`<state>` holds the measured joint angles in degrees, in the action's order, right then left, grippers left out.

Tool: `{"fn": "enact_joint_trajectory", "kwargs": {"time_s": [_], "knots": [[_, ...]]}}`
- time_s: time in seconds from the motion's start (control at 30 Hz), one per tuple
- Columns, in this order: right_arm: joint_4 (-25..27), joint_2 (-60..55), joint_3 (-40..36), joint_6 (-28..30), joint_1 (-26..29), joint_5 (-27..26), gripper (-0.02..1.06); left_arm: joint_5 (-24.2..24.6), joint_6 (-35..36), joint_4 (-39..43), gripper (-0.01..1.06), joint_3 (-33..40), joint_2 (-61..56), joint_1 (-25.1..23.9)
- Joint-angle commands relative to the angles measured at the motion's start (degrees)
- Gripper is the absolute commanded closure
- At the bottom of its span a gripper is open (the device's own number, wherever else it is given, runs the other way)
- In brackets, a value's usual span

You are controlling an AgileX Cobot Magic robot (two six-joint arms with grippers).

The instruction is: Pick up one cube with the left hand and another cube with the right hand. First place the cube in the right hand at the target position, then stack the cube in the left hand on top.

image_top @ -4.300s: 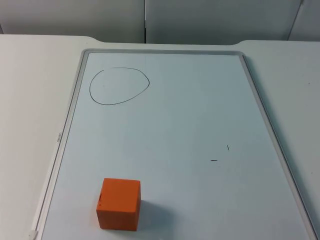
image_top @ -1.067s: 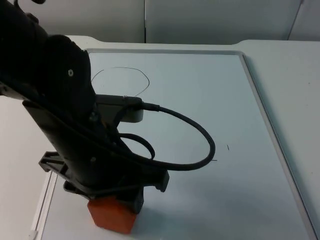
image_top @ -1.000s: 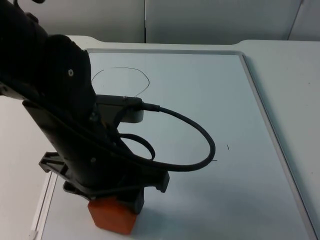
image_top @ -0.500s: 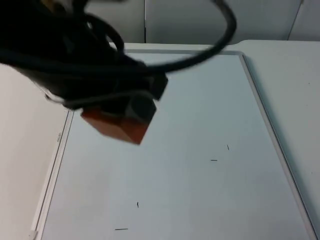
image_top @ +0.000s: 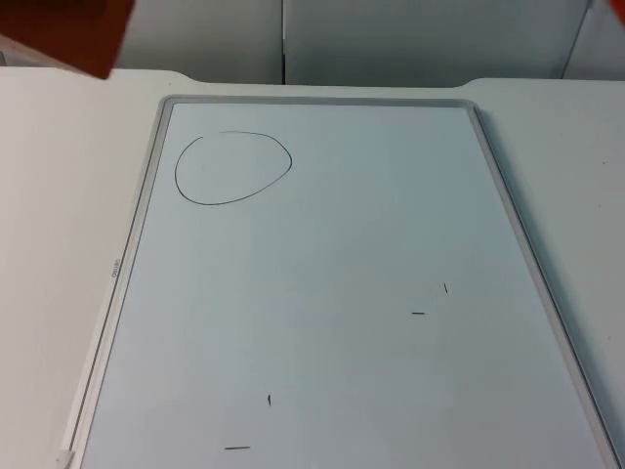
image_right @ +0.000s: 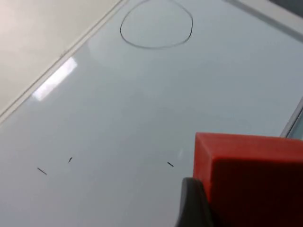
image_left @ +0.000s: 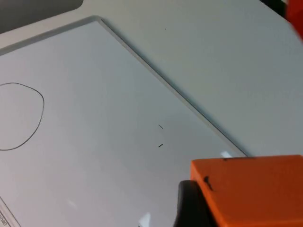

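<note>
Left wrist view showed the left gripper (image_left: 199,208) clamping a matte orange cube (image_left: 253,189) above the glossy whiteboard (image_left: 94,142), the right gripper (image_right: 199,208) likewise holding a red cube (image_right: 251,175).

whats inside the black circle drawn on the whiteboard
Nothing: the hand-drawn black circle encloses only bare board surface of the grey-framed whiteboard. No cube is placed there yet. The orange cube is in the left gripper and the red cube in the right gripper.
</note>
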<state>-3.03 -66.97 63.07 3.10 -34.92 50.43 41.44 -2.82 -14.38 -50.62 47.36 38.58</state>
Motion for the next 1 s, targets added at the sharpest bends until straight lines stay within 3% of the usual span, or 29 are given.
{"fn": "enact_joint_trajectory", "kwargs": {"time_s": [0.0, 0.17, 0.33, 0.37, 0.53, 0.57, 0.7, 0.73, 0.87, 0.97], "knots": [[0.6, -6.0, -0.1, -0.1, -0.2, -3.8, 1.05, 1.3, -0.1, 0.1, 1.05, 0.0, -1.9, 0.4], [0.4, -17.1, 4.2, -0.1, -0.2, -5.4, 1.05, 2.5, -0.1, 0.1, 1.05, 0.0, -2.2, 0.4], [0.4, -35.3, 19.8, 1.0, -0.2, -4.5, 1.05, 2.9, -0.1, 0.1, 1.05, 0.0, -2.0, 0.4], [0.4, -35.3, 19.8, 1.0, -0.2, -4.5, 1.05, 2.9, -0.1, 0.1, 1.05, 0.0, -2.0, 0.4], [0.3, -54.4, 42.9, 4.4, -0.2, 2.3, 1.05, 2.9, -0.1, 0.1, 1.05, 0.0, -2.0, 0.4], [0.3, -54.4, 42.9, 4.4, -0.2, 2.3, 1.05, 2.9, -0.1, 0.1, 1.05, 0.0, -2.0, 0.4], [0.3, -68.0, 61.4, 5.0, -0.2, 6.9, 1.05, 2.9, -0.1, 0.1, 1.05, 0.0, -2.0, 0.4], [0.3, -68.0, 61.4, 5.0, -0.2, 6.9, 1.05, 2.9, -0.1, 0.1, 1.05, 0.0, -2.0, 0.4], [4.2, -81.2, 78.7, 6.1, -0.2, 9.2, 1.05, 3.0, 0.3, -0.1, 1.05, 0.0, -2.0, 0.4], [5.8, -84.7, 82.2, 6.3, -0.2, 9.3, 1.05, 3.0, 0.4, -0.2, 1.05, 0.0, -2.0, 0.4]]}}
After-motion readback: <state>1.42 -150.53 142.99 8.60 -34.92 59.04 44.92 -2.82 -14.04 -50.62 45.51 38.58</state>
